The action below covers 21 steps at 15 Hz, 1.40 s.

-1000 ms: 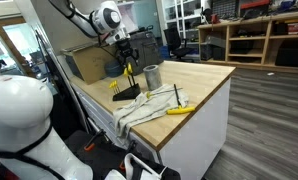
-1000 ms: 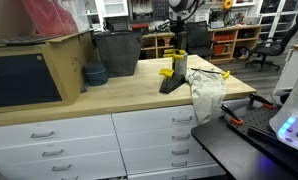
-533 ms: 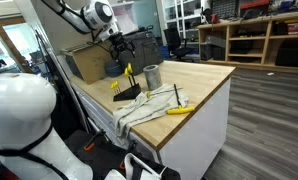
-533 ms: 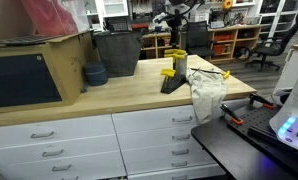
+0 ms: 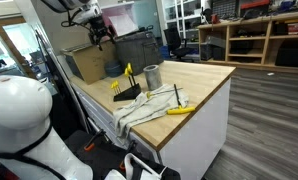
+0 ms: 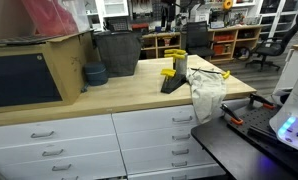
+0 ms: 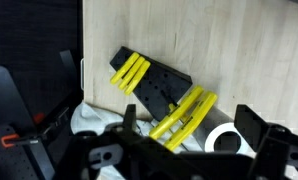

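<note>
Judging by layout, slotting looks mostly done: yellow-handled hex keys sit in the black hex-key stand (image 5: 127,93), mid-countertop (image 5: 204,75), just beside the metal cup (image 5: 152,75). One yellow-handled tool (image 5: 178,109) lies loose on the white cloth (image 5: 149,105) draped over the countertop edge, probably what's left. Gripper (image 5: 99,33) hangs high above the stand, jaws spread wide, holding nothing
</note>
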Each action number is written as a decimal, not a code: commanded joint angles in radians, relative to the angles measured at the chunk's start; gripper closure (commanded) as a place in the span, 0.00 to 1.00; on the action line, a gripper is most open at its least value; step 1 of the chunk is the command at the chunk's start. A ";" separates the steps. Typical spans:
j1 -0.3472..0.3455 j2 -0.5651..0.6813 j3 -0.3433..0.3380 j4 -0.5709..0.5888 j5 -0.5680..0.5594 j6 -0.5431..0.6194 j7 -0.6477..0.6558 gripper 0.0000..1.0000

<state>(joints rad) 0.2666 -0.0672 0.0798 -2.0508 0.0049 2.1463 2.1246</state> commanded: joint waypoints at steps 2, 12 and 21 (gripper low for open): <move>-0.074 -0.014 0.023 0.089 -0.021 -0.193 -0.291 0.00; -0.176 0.090 -0.009 0.207 -0.226 -0.306 -0.883 0.00; -0.209 0.141 -0.054 0.174 -0.266 -0.239 -1.173 0.00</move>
<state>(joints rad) 0.0548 0.0737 0.0280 -1.8790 -0.2617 1.9106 0.9511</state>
